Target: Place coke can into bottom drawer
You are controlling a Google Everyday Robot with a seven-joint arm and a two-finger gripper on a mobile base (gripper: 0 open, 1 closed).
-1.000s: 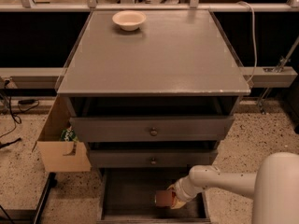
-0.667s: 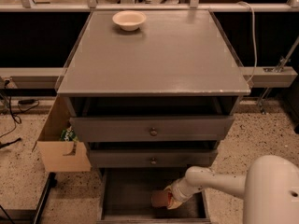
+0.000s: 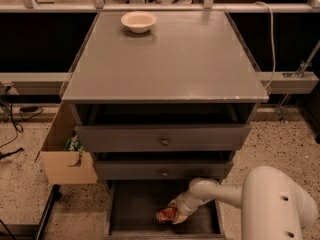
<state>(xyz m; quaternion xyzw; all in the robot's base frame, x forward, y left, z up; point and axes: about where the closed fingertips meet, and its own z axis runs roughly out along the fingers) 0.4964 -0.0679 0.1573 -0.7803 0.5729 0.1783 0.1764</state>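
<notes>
Gripper: the gripper [image 3: 176, 213] is being held low inside the open bottom drawer [image 3: 131, 209], right of its middle. The can [image 3: 166, 215] is being clasped in it, with pale gripper parts showing above and below the can's right end.
Can: the can is sticking out to the left of the gripper. Its long axis is lying nearly level, running left to right with a slight tilt. Whether it is resting on the drawer floor cannot be told.
Arm: the arm [image 3: 212, 193] is being reached in from the right.
Surface: a flat dark floor with low sides is being offered, with bare room left of the can.
Room: release is judged close, and the space above the gripper is open for a lift.
Beyond: a bowl [image 3: 139, 21] is sitting on the cabinet top [image 3: 170, 59], and a cardboard box [image 3: 65, 159] is standing beside the cabinet.
</notes>
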